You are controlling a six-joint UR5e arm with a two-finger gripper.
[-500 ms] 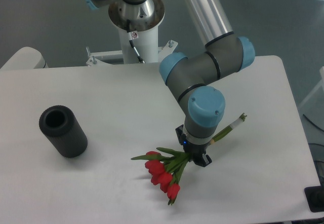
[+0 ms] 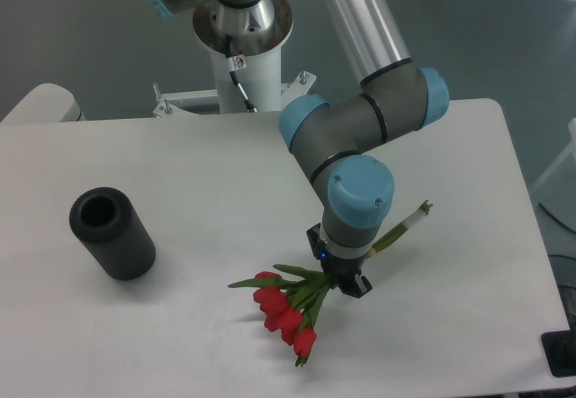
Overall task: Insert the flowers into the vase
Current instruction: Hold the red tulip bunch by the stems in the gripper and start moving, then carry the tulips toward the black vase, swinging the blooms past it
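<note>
The flowers (image 2: 286, 312), red tulip buds with green leaves, hang at the lower middle with their pale stems (image 2: 407, 221) sticking out up and to the right behind the wrist. My gripper (image 2: 340, 277) points down and is shut on the flowers' stems just above the leaves. The bunch is tilted, buds low and to the left. The vase (image 2: 112, 233), a matte black thick-walled cylinder with a round hole in its top, stands upright on the white table (image 2: 198, 173) far to the left of the gripper.
The arm's base column (image 2: 241, 47) rises at the table's back edge. The table's right edge (image 2: 526, 227) lies a short way right of the stems. A dark object (image 2: 560, 353) sits off the table at the lower right corner.
The gripper with the flowers has shifted slightly left; the stem tip and buds moved with it. The vase has not moved.
</note>
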